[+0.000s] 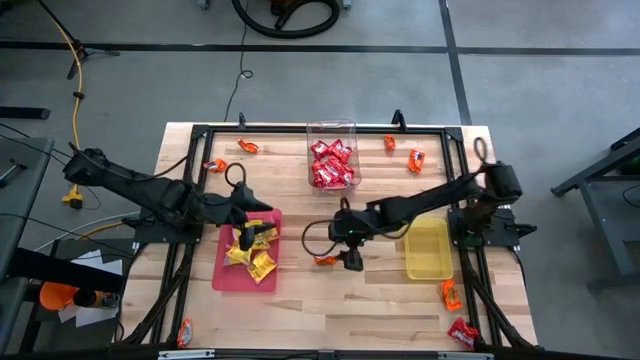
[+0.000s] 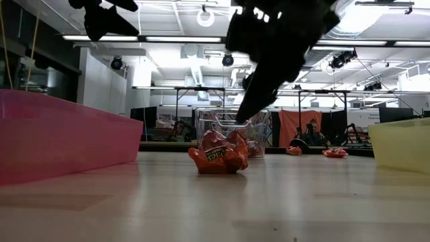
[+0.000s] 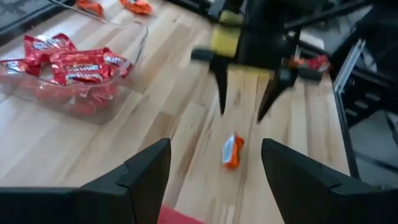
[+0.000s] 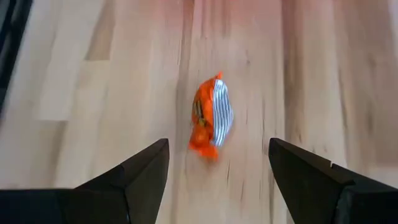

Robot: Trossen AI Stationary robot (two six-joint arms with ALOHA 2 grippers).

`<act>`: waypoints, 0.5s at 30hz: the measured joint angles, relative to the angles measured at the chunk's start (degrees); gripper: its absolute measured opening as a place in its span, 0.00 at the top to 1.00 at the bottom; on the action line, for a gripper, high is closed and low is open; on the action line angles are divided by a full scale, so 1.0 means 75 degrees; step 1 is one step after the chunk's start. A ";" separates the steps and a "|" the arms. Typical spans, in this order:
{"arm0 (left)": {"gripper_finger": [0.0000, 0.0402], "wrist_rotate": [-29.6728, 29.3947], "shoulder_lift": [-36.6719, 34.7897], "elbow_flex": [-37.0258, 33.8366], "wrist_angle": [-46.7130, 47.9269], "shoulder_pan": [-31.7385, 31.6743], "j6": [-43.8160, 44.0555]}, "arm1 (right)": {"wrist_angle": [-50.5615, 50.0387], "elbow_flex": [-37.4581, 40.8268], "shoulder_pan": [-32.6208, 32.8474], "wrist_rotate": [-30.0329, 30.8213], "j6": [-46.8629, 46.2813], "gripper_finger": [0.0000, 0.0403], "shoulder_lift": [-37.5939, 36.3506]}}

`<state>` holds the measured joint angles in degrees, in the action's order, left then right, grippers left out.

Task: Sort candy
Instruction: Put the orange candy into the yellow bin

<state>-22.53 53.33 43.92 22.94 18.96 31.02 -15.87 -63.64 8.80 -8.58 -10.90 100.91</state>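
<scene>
An orange candy packet (image 1: 325,260) (image 4: 210,118) lies flat on the wooden table between the pink tray (image 1: 228,278) and the yellow tray (image 1: 428,250). My right gripper (image 1: 351,260) (image 4: 217,144) hangs open just above and beside it, pointing down; in the low view its fingers (image 2: 243,115) stand clear over the packet (image 2: 218,153). My left gripper (image 1: 252,213) (image 3: 214,146) is open over the far part of the pink tray, above several yellow packets (image 1: 250,250) lying there. A clear tub (image 1: 332,150) holds red packets.
More orange packets lie near the table's far edge (image 1: 248,147) (image 1: 213,165) (image 1: 390,143) (image 1: 415,160), near the right front (image 1: 450,293) and the left front corner (image 1: 185,330). A red packet (image 1: 462,333) sits at the right front corner. Bare wood lies between the trays.
</scene>
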 joint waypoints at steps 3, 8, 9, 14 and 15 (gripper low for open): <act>0.41 -0.0110 -0.0060 0.0000 -0.0106 -0.0035 0.0062 | 0.0279 0.0000 0.0034 -0.0010 0.0329 0.33 0.0394; 0.41 -0.0286 0.0002 0.0000 -0.0142 -0.0034 0.0216 | 0.0573 0.0000 0.0170 -0.0069 0.0973 0.33 0.0812; 0.41 -0.0298 0.0010 -0.0001 -0.0095 -0.0032 0.0284 | 0.0569 0.0000 0.0198 -0.0067 0.1109 0.33 0.0872; 0.41 -0.0366 0.0051 0.0000 -0.0134 -0.0032 0.0478 | 0.0909 0.0000 0.0303 0.0205 0.0921 0.41 0.1181; 0.41 -0.0378 0.0051 0.0000 -0.0139 -0.0032 0.0543 | 0.0964 0.0000 0.0314 0.0264 0.0868 0.44 0.1200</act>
<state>-25.36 53.71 43.92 21.90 18.72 35.09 -8.64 -63.64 11.15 -6.60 -4.39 109.91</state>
